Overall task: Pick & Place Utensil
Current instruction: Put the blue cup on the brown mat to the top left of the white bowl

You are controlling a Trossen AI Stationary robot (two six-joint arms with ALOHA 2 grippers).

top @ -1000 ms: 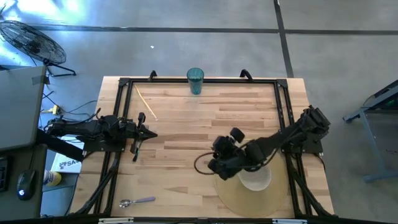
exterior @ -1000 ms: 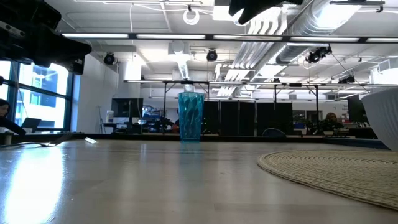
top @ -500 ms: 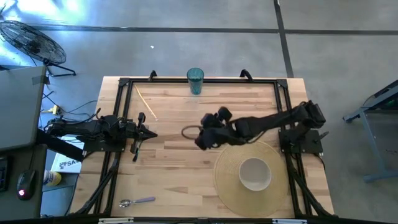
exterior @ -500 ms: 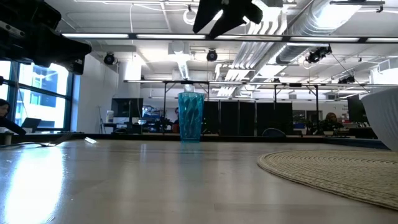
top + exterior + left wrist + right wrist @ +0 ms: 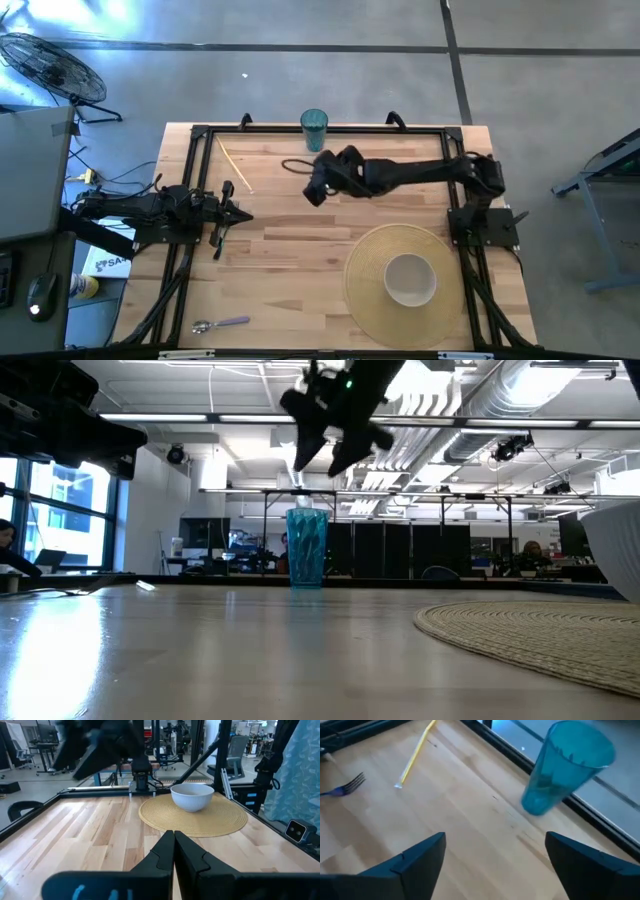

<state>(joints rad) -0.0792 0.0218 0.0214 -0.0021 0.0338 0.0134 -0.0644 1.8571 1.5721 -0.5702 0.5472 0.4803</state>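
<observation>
A spoon [image 5: 220, 324] lies flat near the table's near left corner. A blue-handled fork [image 5: 342, 787] lies flat on the wood next to one end of a thin yellow stick [image 5: 235, 165], which also shows in the right wrist view [image 5: 415, 752]. My right gripper [image 5: 314, 190] is open and empty, held above the table just near of a blue cup [image 5: 314, 130]; its wrist view [image 5: 492, 865] shows the cup [image 5: 565, 767] ahead. In the low view it [image 5: 330, 410] is above the cup [image 5: 306, 548]. My left gripper [image 5: 228, 212] waits shut at the left side, as its wrist view [image 5: 174, 842] shows.
A round woven placemat [image 5: 365, 300] with a white bowl [image 5: 410, 278] on it lies at the near right; both show in the left wrist view, the mat [image 5: 225, 820] and the bowl [image 5: 192, 796]. A black frame rail [image 5: 330, 128] runs along the table's edges.
My right gripper has swung from above the placemat's left edge toward the table's far edge and somewhat left, ending close to the blue cup. It has stayed empty. The bowl, once partly covered by the arm, now shows whole.
</observation>
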